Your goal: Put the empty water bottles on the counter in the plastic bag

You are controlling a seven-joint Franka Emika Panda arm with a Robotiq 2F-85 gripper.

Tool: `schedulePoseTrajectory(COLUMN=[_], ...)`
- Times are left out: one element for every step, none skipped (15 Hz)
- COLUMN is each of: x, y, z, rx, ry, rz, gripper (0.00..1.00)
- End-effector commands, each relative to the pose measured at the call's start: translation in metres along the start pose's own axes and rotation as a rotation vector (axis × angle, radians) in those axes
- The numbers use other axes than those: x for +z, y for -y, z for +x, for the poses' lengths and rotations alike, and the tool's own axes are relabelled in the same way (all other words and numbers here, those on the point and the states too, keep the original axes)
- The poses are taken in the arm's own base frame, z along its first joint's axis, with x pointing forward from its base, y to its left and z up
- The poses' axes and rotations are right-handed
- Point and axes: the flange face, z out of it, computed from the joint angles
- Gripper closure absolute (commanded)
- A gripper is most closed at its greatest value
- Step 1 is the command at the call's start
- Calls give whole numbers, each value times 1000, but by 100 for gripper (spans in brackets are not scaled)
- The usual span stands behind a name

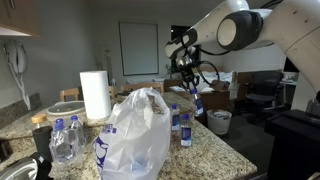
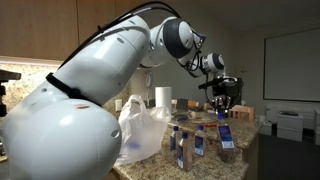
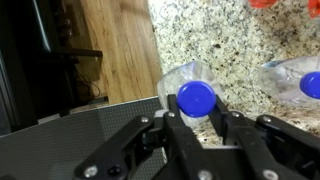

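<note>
Gripper (image 3: pixel 201 120): clamped on water bottle (image 3: pixel 195 98) at its cap, above counter (image 3: pixel 220 40).
Bottle axis: seemingly tilted.
Plastic bag (image 1: pixel 135 130): well apart, lower.

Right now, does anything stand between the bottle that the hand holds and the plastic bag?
Yes. Other water bottles stand upright on the counter between the held bottle and the plastic bag. The hand is shut on its bottle; carrying it over them, not through them, seems safer.
</note>
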Motion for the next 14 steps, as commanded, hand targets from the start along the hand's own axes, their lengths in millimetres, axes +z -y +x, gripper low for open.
schedulePoseTrajectory(x=[-37,-48,-58,-68,-77,-87,-98,-107,-116,-124,-133,-138,-142,-144], y=[-3,1,4,12,18,27,38,49,63,76,90,106,125,141], z=[-30,-39,-47,-57,-65,-75,-87,-97,-110,-122,-136,-148,-160,-169], rx=[-93,-122,-151,-183,-208,-236,-266,-295,-333,-372,-414,-449,-494,-536], ry=[-21,-36,-48,-60,-73,-85,-96,-105,-114,-122,-130,-137,-136,-131], rz=[-34,-40,-44,-45,-44,-43,-40,-38,-37,-38,-38,-35,-31,-26], gripper=[85,86,85,85,85,85,85,85,85,85,85,85,85,85])
